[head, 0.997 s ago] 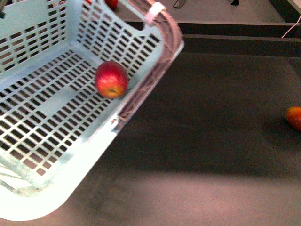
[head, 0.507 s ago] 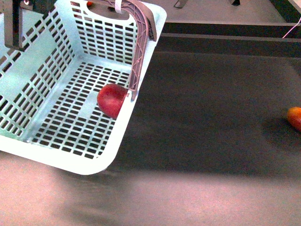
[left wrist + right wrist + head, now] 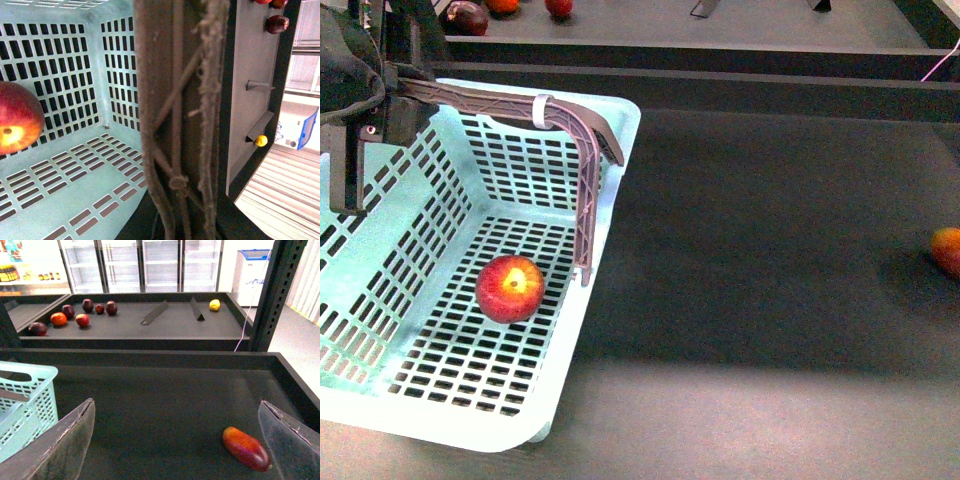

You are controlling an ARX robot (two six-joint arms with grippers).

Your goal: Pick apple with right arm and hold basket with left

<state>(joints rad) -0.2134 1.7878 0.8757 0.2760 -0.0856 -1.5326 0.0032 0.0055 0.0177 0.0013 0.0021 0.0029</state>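
– Dark bench top (image 3: 770, 250) runs across your view. Nearest you on it sits the basket (image 3: 450, 425), with the apple (image 3: 510, 288) on its slotted floor, near the wall below the handle (image 3: 500, 98).

– So your apple is in, and I'd judge the picking done. What is your right gripper (image 3: 175, 402) carrying?

– Nothing. Its fingers (image 3: 75, 440) stand wide apart over bare bench, with only the oval fruit (image 3: 247, 447) lying between them. The apple is well apart from them, off toward your left arm, and out of that camera's sight.

– And your left gripper (image 3: 375, 95)?

– It sits at the end of the raised handle, beyond the zip tie (image 3: 542, 108). You can't see the pads meet. But the handle runs straight through the wrist view, so it is probably clamped there, holding the basket. Keeping that hold looks like all you have to do. Farthest off, the back shelf (image 3: 770, 25) carries loose fruit (image 3: 468, 15).
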